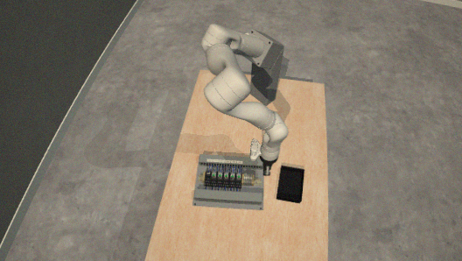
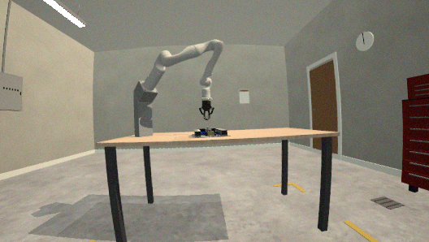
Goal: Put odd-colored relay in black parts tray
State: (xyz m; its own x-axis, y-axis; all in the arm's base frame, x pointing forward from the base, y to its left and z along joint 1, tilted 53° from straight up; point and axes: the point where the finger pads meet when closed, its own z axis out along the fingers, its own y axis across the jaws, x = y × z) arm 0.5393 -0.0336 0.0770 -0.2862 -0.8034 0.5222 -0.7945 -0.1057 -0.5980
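The grey relay panel [image 1: 229, 179] lies flat on the wooden table, with a row of black relays [image 1: 224, 179] showing green buttons. My gripper [image 1: 267, 172] hangs above the table, over the gap between the panel's right edge and the black parts tray [image 1: 290, 183]. It is shut on a small dark relay, whose button colour is too small to tell. In the side view the gripper [image 2: 206, 115] is well above the panel [image 2: 210, 132], pointing straight down.
The robot's grey base [image 1: 267, 66] stands at the far end of the table. The arm arches over the table's middle. The table edge runs close to the right of the tray.
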